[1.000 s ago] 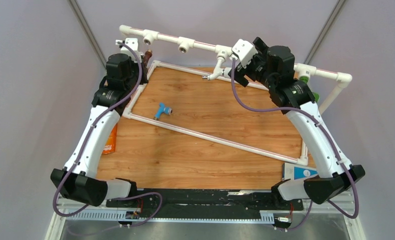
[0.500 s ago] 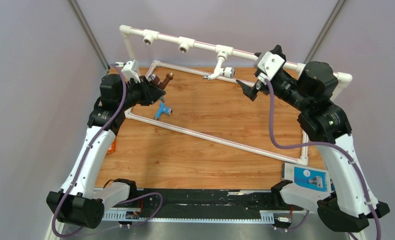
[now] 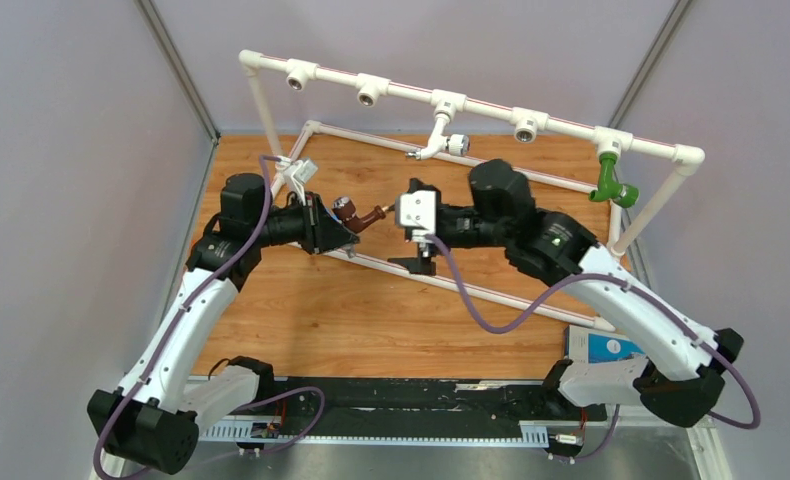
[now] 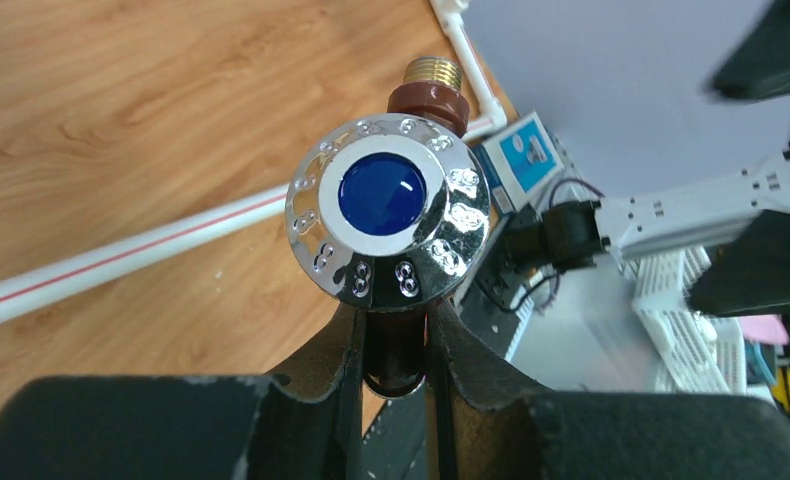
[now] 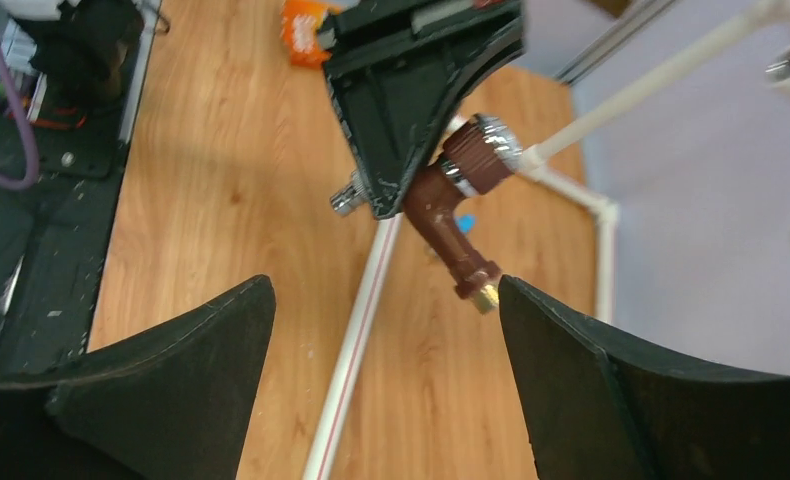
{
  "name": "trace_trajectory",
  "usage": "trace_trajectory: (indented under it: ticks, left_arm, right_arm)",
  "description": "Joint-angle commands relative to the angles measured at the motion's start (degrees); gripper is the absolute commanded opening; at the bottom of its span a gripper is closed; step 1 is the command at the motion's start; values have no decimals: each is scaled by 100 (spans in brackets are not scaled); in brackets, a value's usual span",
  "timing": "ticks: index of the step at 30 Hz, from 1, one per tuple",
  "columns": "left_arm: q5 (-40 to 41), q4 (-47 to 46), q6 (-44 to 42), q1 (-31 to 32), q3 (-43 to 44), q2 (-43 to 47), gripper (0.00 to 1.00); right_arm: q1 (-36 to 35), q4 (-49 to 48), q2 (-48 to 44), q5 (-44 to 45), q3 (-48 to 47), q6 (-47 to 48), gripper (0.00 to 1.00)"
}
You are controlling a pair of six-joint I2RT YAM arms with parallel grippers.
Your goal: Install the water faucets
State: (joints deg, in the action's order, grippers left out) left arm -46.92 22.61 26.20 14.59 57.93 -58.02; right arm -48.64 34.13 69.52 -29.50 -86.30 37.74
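Observation:
My left gripper (image 3: pixel 345 224) is shut on the dark brown faucet (image 3: pixel 361 214) and holds it above the table's middle, threaded brass end pointing right. In the left wrist view my fingers (image 4: pixel 451 350) clamp its body below the chrome handle (image 4: pixel 389 220). My right gripper (image 3: pixel 403 228) is open and empty, facing the faucet; its tip (image 5: pixel 481 290) lies close to my right finger (image 5: pixel 571 370). The white faucet (image 3: pixel 436 136) and the green faucet (image 3: pixel 611 182) sit in sockets of the raised pipe rail (image 3: pixel 411 92). The light blue faucet is mostly hidden behind my left gripper.
Open tee sockets (image 3: pixel 296 76) (image 3: pixel 369 93) (image 3: pixel 524 128) show on the rail. The frame's lower pipe (image 3: pixel 471 288) runs across the wooden table. A blue-white box (image 3: pixel 596 346) lies at the near right corner. An orange packet (image 5: pixel 306 45) lies at the left edge.
Both arms swung in to the table's middle. The left one carried the brown faucet from the far left. The right gripper left the white faucet and turned to face the brown one.

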Motion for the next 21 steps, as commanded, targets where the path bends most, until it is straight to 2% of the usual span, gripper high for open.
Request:
trace_trajectory:
  ticks: [1, 9, 11, 13, 16, 20, 21]
  left_arm:
    - [-599, 498, -615, 298, -89, 45, 0]
    - [-714, 876, -967, 800, -63, -60, 0]
    - [-731, 955, -1028, 826, -19, -113, 0]
    - [-793, 1078, -1143, 844, 34, -183, 0]
    - [-784, 1123, -1143, 844, 104, -183, 0]
    - [-723, 991, -976, 844, 78, -140, 0]
    - [-575, 904, -898, 844, 43, -87, 2]
  right_arm:
    - [-435, 199, 246, 671, 271, 331, 87]
    - [-690, 261, 773, 1666, 702, 348, 82]
    - [-690, 261, 844, 1780, 772, 348, 79]
    - [-699, 261, 906, 1825, 816, 349, 71]
    - [-699, 252, 993, 1798, 834, 349, 45]
    - [-699, 191, 1081, 1815, 826, 148, 1]
    - [-682, 164, 1108, 1885, 791, 7, 0]
